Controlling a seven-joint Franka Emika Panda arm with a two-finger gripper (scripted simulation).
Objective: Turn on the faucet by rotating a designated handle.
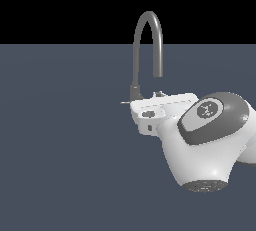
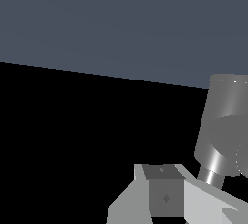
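Note:
The faucet (image 1: 148,20) rises as a thin grey arch from a short dark base (image 1: 135,93) in the exterior view. Its handle (image 1: 124,103), a tiny light rod, sticks out of the base toward the exterior view's left. My gripper (image 1: 137,106) lies level against the base on its right side, right next to the rod; whether it touches the rod I cannot tell. The wrist view has the faucet's thick grey cylinder (image 2: 225,121) close beside my gripper (image 2: 164,168). Its fingers (image 2: 165,194) show no gap and nothing between them.
A flat blue-grey floor (image 1: 60,165) spreads all around the faucet. My white arm (image 1: 210,145) fills the exterior view's lower right.

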